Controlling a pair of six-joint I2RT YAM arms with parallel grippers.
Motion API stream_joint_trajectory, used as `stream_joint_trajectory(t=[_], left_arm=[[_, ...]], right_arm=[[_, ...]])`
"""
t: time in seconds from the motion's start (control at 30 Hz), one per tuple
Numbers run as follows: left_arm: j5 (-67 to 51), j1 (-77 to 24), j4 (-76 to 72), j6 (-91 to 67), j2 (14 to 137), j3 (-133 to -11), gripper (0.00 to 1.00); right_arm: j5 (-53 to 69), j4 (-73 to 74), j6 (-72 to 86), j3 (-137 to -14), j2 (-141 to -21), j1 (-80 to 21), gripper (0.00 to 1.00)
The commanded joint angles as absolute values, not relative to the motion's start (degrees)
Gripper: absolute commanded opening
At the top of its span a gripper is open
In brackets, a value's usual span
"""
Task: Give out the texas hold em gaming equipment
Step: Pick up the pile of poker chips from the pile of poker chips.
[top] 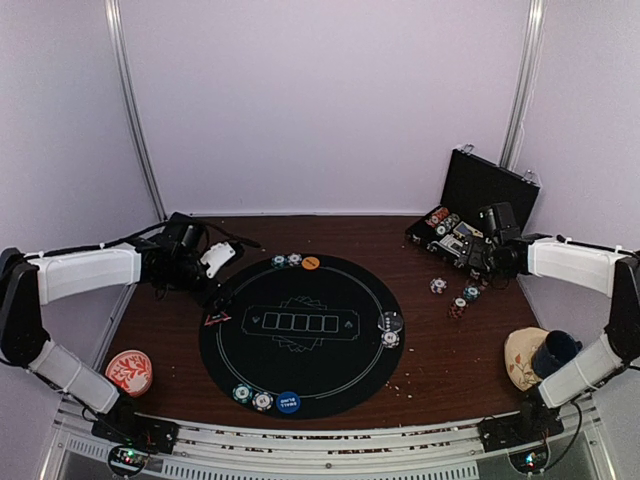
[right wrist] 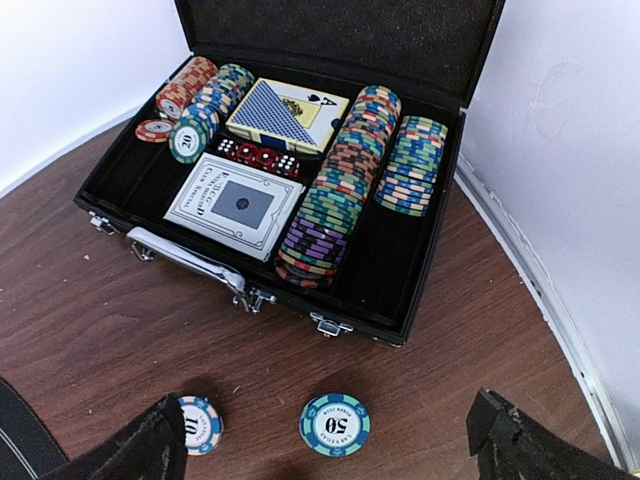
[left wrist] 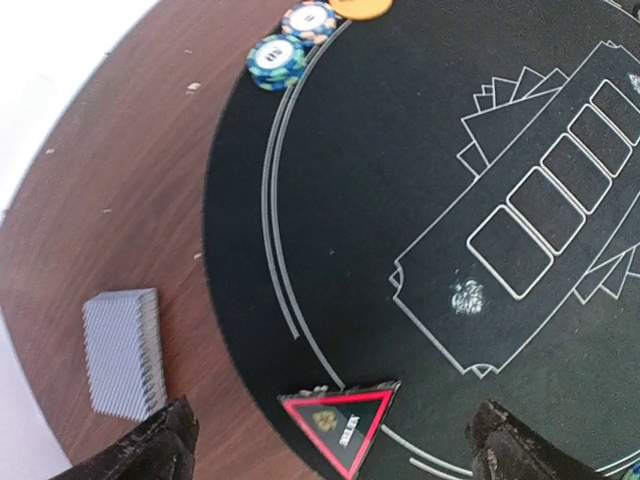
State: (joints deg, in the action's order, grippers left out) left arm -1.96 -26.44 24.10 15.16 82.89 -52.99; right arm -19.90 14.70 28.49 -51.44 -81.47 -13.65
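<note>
Both arms stretch forward, left tool (left wrist: 330,445) and right tool (right wrist: 330,440) with jaws wide apart.

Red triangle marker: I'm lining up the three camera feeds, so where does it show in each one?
Top external: red triangle marker at the left edge of the black mat.
Left wrist: bottom centre, at the mat's edge.
Right wrist: not in it.
Shared landmark: the orange disc at the mat's rim, top centre in the left wrist view.
</note>
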Motion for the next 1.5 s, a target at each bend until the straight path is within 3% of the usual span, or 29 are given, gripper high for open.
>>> stream_joint_trajectory(t=[0.0,0.73,1.3,1.47], left_arm=[[1.2,-26.0,16.3,15.9,76.8,-49.6,0.98],[3.6,-26.0,7.7,13.9,74.1,-44.2,0.98],[5.0,-25.9,7.1,13.5,75.3,-44.2,0.98],[5.6,-26.0,7.0,13.5,75.4,-44.1,0.98]], right_arm=[[-16.6,14.3,28.9,-53.8,-85.2,-10.9,1.0],[-14.8,14.1,28.1,-56.9,-99.9,-8.3,0.96],[-12.0,13.3,28.1,-52.4,-99.2,-8.5,0.87],[-11.8,12.8,28.2,-52.1,-99.1,-8.8,0.78]])
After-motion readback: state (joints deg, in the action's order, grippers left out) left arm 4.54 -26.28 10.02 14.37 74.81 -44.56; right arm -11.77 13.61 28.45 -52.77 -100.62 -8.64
